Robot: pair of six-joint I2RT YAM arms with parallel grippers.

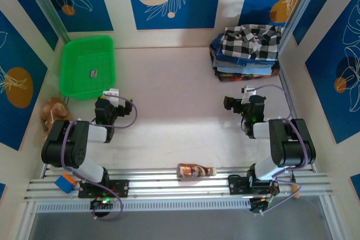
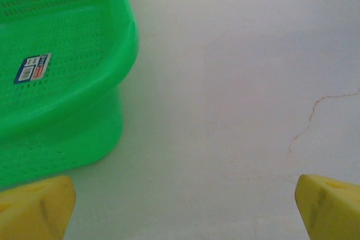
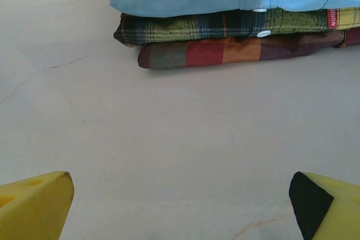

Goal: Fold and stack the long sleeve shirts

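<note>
Top external is showing the checked shirt (image 1: 250,42) lying loosely atop the folded stack (image 1: 244,68), far right on the bench (image 1: 180,82), likely awaiting folding, while left fingers (image 2: 34,209) and right fingers (image 3: 34,203) are standing open, empty.

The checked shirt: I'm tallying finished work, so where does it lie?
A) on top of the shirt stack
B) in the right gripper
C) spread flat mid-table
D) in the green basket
A: the checked shirt rests atop the stack of folded shirts at the table's far right.
</note>
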